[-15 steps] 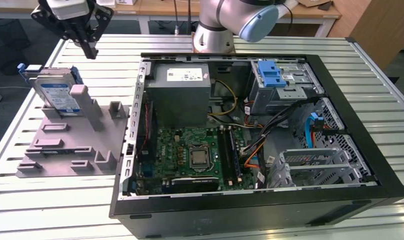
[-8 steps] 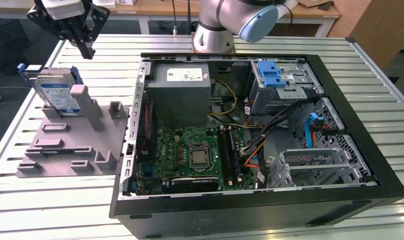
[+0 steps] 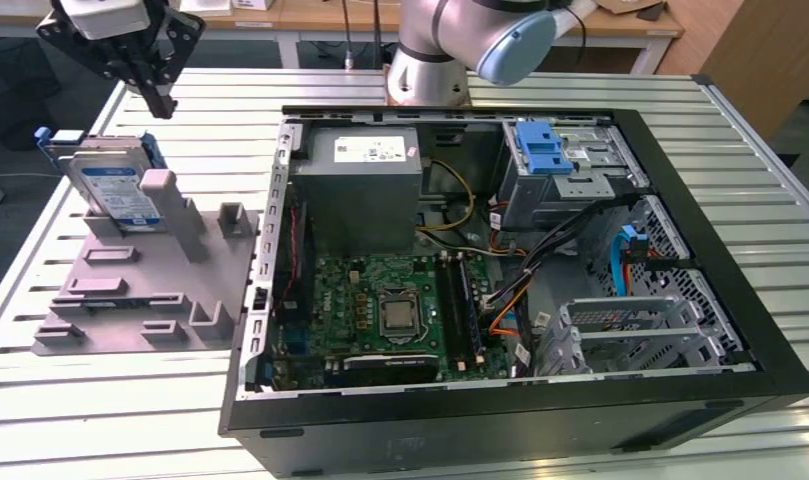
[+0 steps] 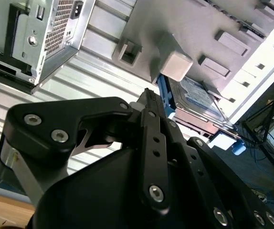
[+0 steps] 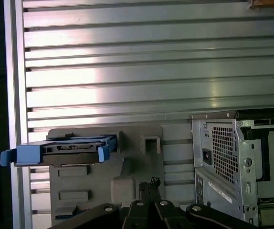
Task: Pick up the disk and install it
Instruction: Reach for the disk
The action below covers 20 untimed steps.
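Observation:
The disk (image 3: 117,190) stands on edge in a grey holder (image 3: 137,300) on the table, at the exterior view's left. It is a silver-grey drive with a white-and-blue label in a blue plastic carrier. In both wrist views the disk (image 5: 75,148) (image 4: 199,102) shows with its blue carrier tabs sticking out. My gripper (image 3: 157,103) hangs in the air above and slightly behind the disk, apart from it. Its black fingers (image 5: 149,185) are shut together with nothing between them.
An open computer case (image 3: 724,250) lies flat to the right of the holder. Inside are a power-supply box (image 3: 364,190), a motherboard (image 3: 391,305), and a grey metal cage (image 3: 564,185) with a blue latch. The slatted metal table (image 3: 137,420) has edges near the holder.

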Motion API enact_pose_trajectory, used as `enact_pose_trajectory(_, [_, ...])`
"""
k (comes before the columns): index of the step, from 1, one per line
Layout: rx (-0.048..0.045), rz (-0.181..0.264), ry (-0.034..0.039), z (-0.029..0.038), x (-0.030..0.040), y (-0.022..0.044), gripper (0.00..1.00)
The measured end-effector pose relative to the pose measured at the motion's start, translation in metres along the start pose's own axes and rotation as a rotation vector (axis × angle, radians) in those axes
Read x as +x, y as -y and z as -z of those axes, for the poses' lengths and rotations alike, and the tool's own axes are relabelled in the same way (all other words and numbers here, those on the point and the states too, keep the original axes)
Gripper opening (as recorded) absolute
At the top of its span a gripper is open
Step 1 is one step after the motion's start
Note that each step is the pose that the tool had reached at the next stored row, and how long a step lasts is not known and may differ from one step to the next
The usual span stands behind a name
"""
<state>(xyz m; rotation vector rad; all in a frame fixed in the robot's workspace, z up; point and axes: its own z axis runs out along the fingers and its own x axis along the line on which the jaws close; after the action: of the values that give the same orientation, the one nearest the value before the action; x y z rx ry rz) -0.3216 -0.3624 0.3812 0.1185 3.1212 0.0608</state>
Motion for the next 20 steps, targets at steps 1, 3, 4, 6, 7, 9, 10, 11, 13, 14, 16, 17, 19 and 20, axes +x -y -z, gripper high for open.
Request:
enact_pose_trajectory(1, [0.0001, 0.0, -0.0001, 0.0, 0.0027, 0.0002, 0.11])
enact_pose_trajectory(3, [-0.0001, 0.0, 0.0, -0.0001, 0.0071, 0.0006, 0.11])
enact_pose_trajectory(4, [0.0, 0.0, -0.0001, -0.0001, 0.0093, 0.0008, 0.11])
enact_pose_trajectory(6, [0.0, 0.0, -0.0001, -0.0001, 0.0138, 0.0011, 0.11])
enact_pose_trajectory(7, [0.0, 0.0, 0.0, -0.0002, 0.0167, 0.0013, 0.11])
enact_pose_trajectory(9, [0.0001, 0.0, -0.0001, -0.0002, 0.0217, 0.0015, 0.11])
enact_pose_trajectory(10, [0.0001, 0.0, 0.0, -0.0005, 0.0238, 0.0012, 0.11])
enact_pose_trajectory(11, [0.0003, 0.0, 0.0, -0.0008, 0.0252, 0.0002, 0.11])
enact_pose_trajectory(13, [0.001, 0.0, -0.0001, -0.0013, 0.0263, -0.0036, 0.11])
enact_pose_trajectory(14, [0.0009, 0.0, 0.0, -0.0016, 0.0269, -0.0053, 0.11])
enact_pose_trajectory(16, [0.001, 0.0, -0.0003, -0.0023, 0.0297, -0.0068, 0.11])
enact_pose_trajectory(17, [0.001, 0.0, -0.0008, -0.0025, 0.0321, -0.007, 0.11])
enact_pose_trajectory(19, [0.0011, 0.0, -0.002, -0.0029, 0.0384, -0.007, 0.11])
enact_pose_trajectory(20, [0.0011, 0.0, -0.0025, -0.0032, 0.0416, -0.007, 0.11])
